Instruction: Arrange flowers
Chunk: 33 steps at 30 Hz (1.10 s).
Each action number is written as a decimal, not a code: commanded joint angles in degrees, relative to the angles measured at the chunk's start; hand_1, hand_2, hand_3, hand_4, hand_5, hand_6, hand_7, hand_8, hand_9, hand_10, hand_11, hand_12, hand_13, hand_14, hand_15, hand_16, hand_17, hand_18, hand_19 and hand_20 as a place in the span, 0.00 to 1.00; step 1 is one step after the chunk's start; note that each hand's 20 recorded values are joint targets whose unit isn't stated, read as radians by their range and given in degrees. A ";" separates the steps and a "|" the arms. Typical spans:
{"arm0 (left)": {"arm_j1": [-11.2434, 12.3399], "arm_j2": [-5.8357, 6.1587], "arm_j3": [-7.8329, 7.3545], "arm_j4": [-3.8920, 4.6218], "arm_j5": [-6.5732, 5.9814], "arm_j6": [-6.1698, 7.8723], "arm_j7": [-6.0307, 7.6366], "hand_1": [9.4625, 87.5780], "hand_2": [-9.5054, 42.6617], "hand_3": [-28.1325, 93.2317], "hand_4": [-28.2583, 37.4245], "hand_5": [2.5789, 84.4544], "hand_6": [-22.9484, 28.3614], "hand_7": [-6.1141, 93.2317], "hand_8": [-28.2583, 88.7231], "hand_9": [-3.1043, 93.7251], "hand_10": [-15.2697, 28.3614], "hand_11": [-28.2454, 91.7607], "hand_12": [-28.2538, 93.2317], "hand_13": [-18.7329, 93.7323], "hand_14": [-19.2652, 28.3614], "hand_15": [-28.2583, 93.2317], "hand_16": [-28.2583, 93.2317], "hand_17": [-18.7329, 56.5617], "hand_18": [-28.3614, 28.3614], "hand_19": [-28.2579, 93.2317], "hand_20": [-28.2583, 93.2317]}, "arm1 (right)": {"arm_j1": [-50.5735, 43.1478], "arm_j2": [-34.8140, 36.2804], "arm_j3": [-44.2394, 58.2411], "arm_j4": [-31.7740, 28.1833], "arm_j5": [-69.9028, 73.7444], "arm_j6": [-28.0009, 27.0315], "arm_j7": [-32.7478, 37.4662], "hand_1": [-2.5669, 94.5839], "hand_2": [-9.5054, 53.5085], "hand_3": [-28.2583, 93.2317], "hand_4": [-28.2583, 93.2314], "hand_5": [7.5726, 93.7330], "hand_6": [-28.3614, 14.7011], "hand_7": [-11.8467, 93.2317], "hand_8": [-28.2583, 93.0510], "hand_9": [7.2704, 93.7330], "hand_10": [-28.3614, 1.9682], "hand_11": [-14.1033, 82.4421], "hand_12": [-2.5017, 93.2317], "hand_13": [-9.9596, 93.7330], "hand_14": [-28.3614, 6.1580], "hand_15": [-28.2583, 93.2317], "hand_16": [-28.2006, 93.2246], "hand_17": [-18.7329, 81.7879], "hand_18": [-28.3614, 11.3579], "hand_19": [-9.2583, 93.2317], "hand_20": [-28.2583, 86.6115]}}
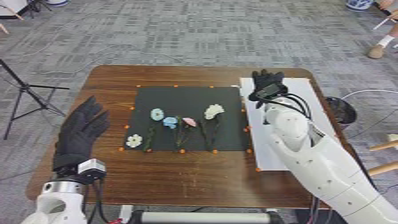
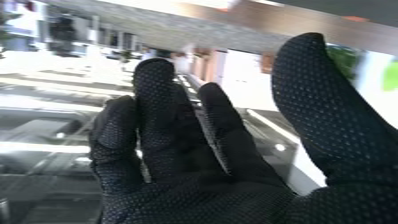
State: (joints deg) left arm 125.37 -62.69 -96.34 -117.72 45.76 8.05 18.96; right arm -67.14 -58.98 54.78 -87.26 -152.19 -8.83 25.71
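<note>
So the flowers are all on the flat black mat [image 1: 173, 97]: the pale blue one [image 1: 157, 114], the deeper blue one [image 1: 170, 122], the pink one [image 1: 189, 121], the big creamy-white one [image 1: 214, 111] and the small white one [image 1: 134, 140]. Right hand [image 1: 268, 81] is open, empty, over the white sheet right of the mat; left hand [image 1: 82, 131] is open left of it. My worry: the middle stems are bunched, so grabbing one could drag its neighbours.
</note>
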 commanded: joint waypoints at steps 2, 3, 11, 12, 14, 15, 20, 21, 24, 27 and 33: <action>1.07 -0.54 -0.34 -0.56 -0.17 0.21 0.22 0.19 0.16 0.80 0.01 0.31 0.48 0.27 0.15 0.31 0.62 0.36 0.37 0.37 0.71 0.40 0.27 0.10 0.88 0.60 0.28 | 1.43 3.72 3.83 3.28 -1.45 -4.91 -3.43 0.34 0.00 0.96 0.00 0.21 0.41 0.31 0.16 0.25 0.34 0.33 0.26 0.47 0.43 0.86 0.41 0.40 0.19 0.91 0.73; 0.85 -0.64 -0.31 -0.46 -0.11 0.21 0.09 0.19 0.16 0.80 0.01 0.31 0.48 0.27 0.15 0.31 0.62 0.36 0.37 0.37 0.71 0.40 0.27 0.10 0.88 0.60 0.28 | 1.33 3.72 4.04 3.66 -1.68 -5.76 -4.89 0.34 0.00 0.95 0.00 0.21 0.42 0.31 0.16 0.26 0.35 0.32 0.26 0.48 0.44 0.86 0.41 0.40 0.19 0.91 0.73; 0.61 -0.64 -0.25 -0.35 -0.09 -0.15 0.18 0.20 0.16 0.79 0.01 0.31 0.48 0.27 0.15 0.31 0.62 0.36 0.37 0.37 0.72 0.40 0.27 0.10 0.88 0.60 0.28 | 1.90 2.05 4.94 7.78 -4.54 -8.28 -13.26 0.35 0.00 0.96 0.00 0.22 0.45 0.34 0.15 0.32 0.47 0.33 0.24 0.51 0.48 0.85 0.41 0.40 0.19 0.91 0.73; 0.39 -0.62 -0.12 -0.26 -0.14 -0.15 0.14 0.20 0.16 0.79 0.01 0.31 0.48 0.27 0.15 0.31 0.62 0.36 0.37 0.37 0.71 0.40 0.27 0.10 0.88 0.60 0.28 | 2.01 1.98 4.88 7.86 -4.89 -9.51 -13.33 0.36 0.00 0.96 0.00 0.22 0.45 0.34 0.15 0.33 0.48 0.33 0.24 0.51 0.49 0.85 0.41 0.41 0.19 0.91 0.72; 0.36 -0.63 -0.08 -0.25 -0.06 -0.26 0.08 0.20 0.16 0.79 0.01 0.31 0.48 0.27 0.15 0.31 0.62 0.36 0.37 0.37 0.72 0.40 0.27 0.10 0.88 0.60 0.28 | 1.93 1.93 4.67 7.92 -5.00 -10.71 -12.47 0.37 0.00 0.96 0.00 0.23 0.46 0.34 0.14 0.36 0.51 0.32 0.21 0.54 0.51 0.84 0.41 0.41 0.20 0.91 0.72; 0.42 -0.71 -0.13 -0.29 -0.04 -0.27 0.05 0.19 0.16 0.79 0.01 0.31 0.48 0.27 0.15 0.31 0.62 0.36 0.37 0.37 0.71 0.40 0.27 0.10 0.88 0.60 0.28 | 1.77 1.90 4.90 7.82 -5.27 -11.37 -12.48 0.37 0.01 0.96 0.00 0.25 0.47 0.34 0.14 0.39 0.53 0.31 0.20 0.55 0.53 0.84 0.41 0.41 0.20 0.91 0.72; 0.77 -0.73 -0.31 -0.41 -0.07 -0.11 0.07 0.19 0.16 0.79 0.01 0.31 0.48 0.27 0.15 0.31 0.62 0.36 0.37 0.37 0.71 0.40 0.27 0.10 0.88 0.60 0.28 | 1.02 3.06 4.20 7.10 -4.52 -9.77 -10.45 0.40 0.03 0.96 0.00 0.33 0.53 0.38 0.12 0.50 0.54 0.35 0.19 0.60 0.59 0.81 0.47 0.43 0.21 0.92 0.71; 0.75 -0.63 -0.26 -0.39 -0.14 -0.05 0.25 0.19 0.16 0.79 0.01 0.31 0.48 0.26 0.15 0.31 0.62 0.36 0.37 0.37 0.72 0.40 0.27 0.10 0.88 0.60 0.28 | 0.72 3.63 3.93 6.78 -4.22 -7.91 -10.42 0.43 0.03 0.95 0.00 0.36 0.55 0.42 0.11 0.52 0.54 0.42 0.22 0.61 0.61 0.81 0.51 0.45 0.23 0.93 0.71; 0.82 -0.74 -0.26 -0.45 -0.12 -0.04 0.21 0.19 0.16 0.79 0.01 0.31 0.48 0.27 0.15 0.31 0.62 0.36 0.37 0.37 0.71 0.40 0.27 0.10 0.88 0.60 0.28 | -0.54 4.95 3.80 5.20 -2.28 -3.97 -11.89 0.52 0.02 0.93 0.00 0.50 0.64 0.60 0.23 0.68 0.68 0.46 0.47 0.68 0.68 0.79 0.58 0.49 0.25 0.95 0.71; 0.79 -0.72 -0.25 -0.48 -0.10 -0.01 0.13 0.19 0.16 0.79 0.01 0.31 0.48 0.27 0.15 0.31 0.62 0.36 0.37 0.37 0.72 0.40 0.27 0.10 0.88 0.60 0.28 | -2.63 6.38 3.71 1.24 2.46 -2.46 -12.84 0.55 0.01 0.92 0.01 0.63 0.68 0.64 0.29 0.79 0.70 0.48 0.56 0.74 0.67 0.79 0.58 0.52 0.24 0.97 0.70; 0.41 -0.74 0.07 -0.30 -0.03 -0.23 0.19 0.19 0.16 0.79 0.01 0.31 0.48 0.27 0.15 0.31 0.62 0.36 0.37 0.37 0.71 0.40 0.27 0.10 0.88 0.60 0.28 | -9.22 9.49 2.85 -10.74 11.40 -1.69 -14.23 0.54 0.00 0.92 0.03 0.67 0.67 0.63 0.29 0.82 0.71 0.47 0.58 0.77 0.66 0.80 0.57 0.54 0.23 0.99 0.70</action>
State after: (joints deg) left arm 125.66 -62.96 -96.50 -117.78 45.75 8.04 18.98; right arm -69.83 -52.22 58.58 -87.42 -146.22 -9.94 13.93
